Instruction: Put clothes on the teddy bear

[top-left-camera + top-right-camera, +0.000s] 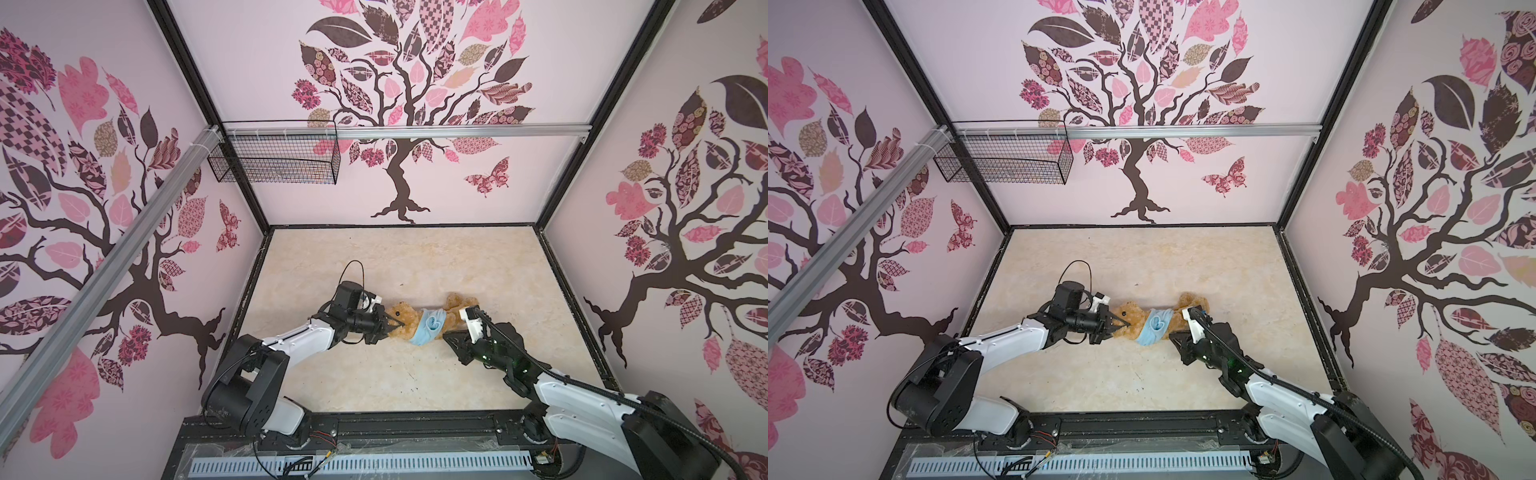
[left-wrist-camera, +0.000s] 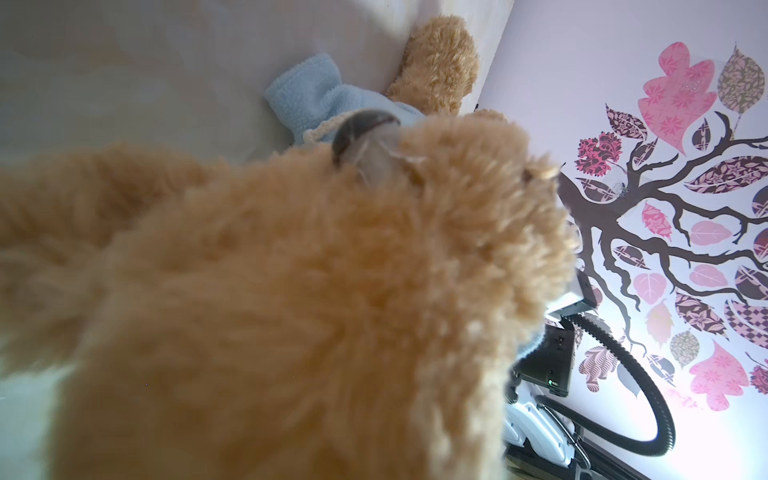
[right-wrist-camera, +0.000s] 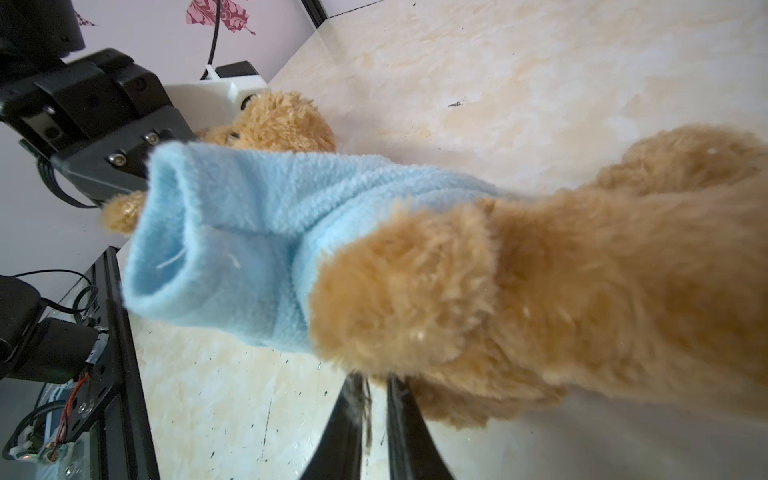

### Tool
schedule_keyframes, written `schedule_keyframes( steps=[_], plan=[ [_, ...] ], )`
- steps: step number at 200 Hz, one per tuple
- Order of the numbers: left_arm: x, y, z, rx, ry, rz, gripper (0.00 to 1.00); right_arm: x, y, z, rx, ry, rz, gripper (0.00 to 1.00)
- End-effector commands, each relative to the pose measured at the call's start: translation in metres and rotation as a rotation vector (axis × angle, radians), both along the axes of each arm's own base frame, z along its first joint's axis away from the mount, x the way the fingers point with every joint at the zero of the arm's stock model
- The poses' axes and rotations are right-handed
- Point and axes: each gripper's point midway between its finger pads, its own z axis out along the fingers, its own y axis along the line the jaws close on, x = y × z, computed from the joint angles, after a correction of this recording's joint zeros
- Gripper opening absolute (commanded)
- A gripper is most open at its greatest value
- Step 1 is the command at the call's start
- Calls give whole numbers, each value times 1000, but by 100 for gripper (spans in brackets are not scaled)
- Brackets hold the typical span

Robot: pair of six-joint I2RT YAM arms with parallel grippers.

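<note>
The teddy bear lies on the table with its head to the left and its legs to the right. A light blue shirt is bunched around its middle, one empty sleeve sticking out. My left gripper is shut on the bear's head, whose fur fills the left wrist view and hides the jaws. My right gripper is at the near leg, its fingers almost together with nothing pinched between them and the tips hidden under the fur.
A black wire basket hangs on the back wall under an aluminium rail. Patterned walls close the table on three sides. A black frame rail runs along the front edge between the arm bases.
</note>
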Motion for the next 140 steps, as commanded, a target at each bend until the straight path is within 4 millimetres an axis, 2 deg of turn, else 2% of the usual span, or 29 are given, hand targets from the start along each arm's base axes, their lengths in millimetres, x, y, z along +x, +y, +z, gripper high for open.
schedule_keyframes(
  steps=[1,69,140],
  plan=[
    [7,-9,28,-75,-51,-31,0,8,14,32,96,-112,28,16],
    [6,-10,28,-73,-53,-36,0,6,22,34,132,-130,66,18],
    [2,-15,29,-73,-65,-57,0,16,26,35,136,-136,49,17]
  ],
)
